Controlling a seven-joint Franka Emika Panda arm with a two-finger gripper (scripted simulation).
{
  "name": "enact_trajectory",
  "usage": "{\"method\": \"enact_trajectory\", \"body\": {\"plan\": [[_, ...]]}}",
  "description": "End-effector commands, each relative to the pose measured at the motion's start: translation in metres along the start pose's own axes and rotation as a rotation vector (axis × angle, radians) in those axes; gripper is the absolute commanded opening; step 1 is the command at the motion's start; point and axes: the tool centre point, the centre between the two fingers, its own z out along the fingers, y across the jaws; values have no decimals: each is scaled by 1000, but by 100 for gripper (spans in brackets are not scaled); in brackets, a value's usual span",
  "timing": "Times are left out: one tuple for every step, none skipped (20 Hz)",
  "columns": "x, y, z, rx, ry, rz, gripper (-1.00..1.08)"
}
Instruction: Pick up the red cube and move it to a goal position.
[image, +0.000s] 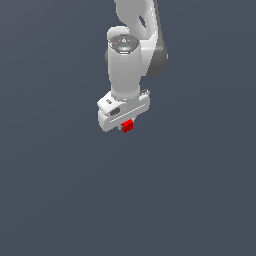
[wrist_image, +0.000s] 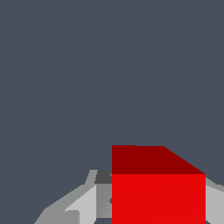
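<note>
My gripper (image: 128, 126) is pinched on the red cube (image: 128, 126), pointing straight down from my white arm (image: 125, 70). In the exterior view the cube peeks out just below the white gripper body, and it's way narrower than that body, so only a little red block shows under it. My fingers themselves are pretty much hidden there, tucked behind the cube and the hand.

The wrist view is where you actually see the grip. The red cube (wrist_image: 158, 192) fills the lower part of the picture, bright red on 1 face and darker red on another, and there's a grey finger (wrist_image: 85, 203) pressed right up against 1 side of it, with a sliver of the other finger (wrist_image: 215, 201) touching the opposite side. So both pads are on it, 1 per side.

Everything around is the same flat dark grey-blue ground (image: 50, 190), so I honestly can't tell if the cube is touching it.
</note>
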Motion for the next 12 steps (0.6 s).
{"method": "enact_trajectory", "body": {"plan": [[3,3,-15,1,-1,0,-100],[4,5,-19,1,-1,0,-100],[4,6,-23,0,-1,0,-100],[5,7,-27,0,-1,0,-100],[6,8,-30,0,-1,0,-100],[6,8,-32,0,-1,0,-100],[7,9,-34,0,-1,1,-100],[7,10,-35,0,-1,1,-100],[8,10,-36,0,-1,1,-100],[8,10,-37,0,-1,1,-100],[8,10,-36,0,-1,1,-100],[8,10,-36,0,-1,1,-100]]}}
